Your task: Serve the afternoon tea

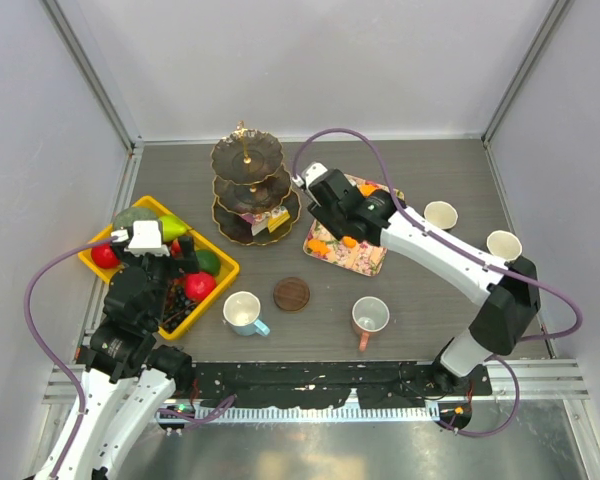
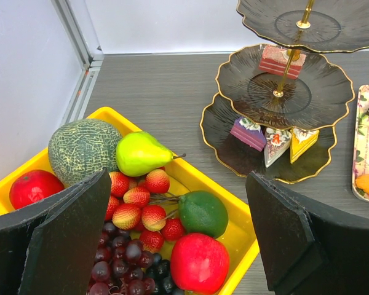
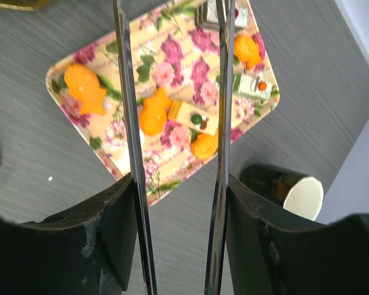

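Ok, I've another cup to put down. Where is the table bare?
Bare tabletop lies behind the yellow crate, left of the tiered stand, and in the back right corner beyond the floral tray. Between stand and tray it is crowded, with the right arm over it.

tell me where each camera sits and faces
Top external: above and behind the bases, looking down on the table; left arm and right arm show.
Left wrist: low over the yellow crate, facing the three-tier stand; the open left gripper frames the bottom corners.
Right wrist: above the floral tray, looking down; thin metal arms of the tongs held in the right gripper show.
Shared: stand and crate in top and left wrist; tray in all three.
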You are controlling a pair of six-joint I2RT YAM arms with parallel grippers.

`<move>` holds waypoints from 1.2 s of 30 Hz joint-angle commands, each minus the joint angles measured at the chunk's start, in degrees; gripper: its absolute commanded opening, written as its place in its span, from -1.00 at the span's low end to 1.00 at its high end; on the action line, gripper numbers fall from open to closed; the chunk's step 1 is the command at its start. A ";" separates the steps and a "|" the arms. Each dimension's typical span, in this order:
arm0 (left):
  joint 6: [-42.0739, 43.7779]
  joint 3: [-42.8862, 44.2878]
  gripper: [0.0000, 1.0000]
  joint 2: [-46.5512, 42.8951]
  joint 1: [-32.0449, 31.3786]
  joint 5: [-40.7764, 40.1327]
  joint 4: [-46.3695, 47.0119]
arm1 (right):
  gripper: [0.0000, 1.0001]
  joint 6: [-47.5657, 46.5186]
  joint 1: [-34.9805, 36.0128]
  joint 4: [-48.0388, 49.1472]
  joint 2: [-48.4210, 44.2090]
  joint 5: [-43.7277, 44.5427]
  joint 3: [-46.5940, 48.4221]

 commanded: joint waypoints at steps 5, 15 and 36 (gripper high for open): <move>0.13 0.04 0.98 0.30 0.27 0.92 3.17 | 0.14 9.56 -3.56 -5.81 -5.28 4.33 -4.32; 0.04 0.04 0.98 0.13 0.27 1.01 3.09 | 0.29 17.84 -10.94 -8.11 -6.07 -2.60 -12.93; 0.13 0.12 0.98 0.30 0.27 1.09 3.08 | 0.41 19.42 -15.95 -5.38 -5.89 -11.04 -17.60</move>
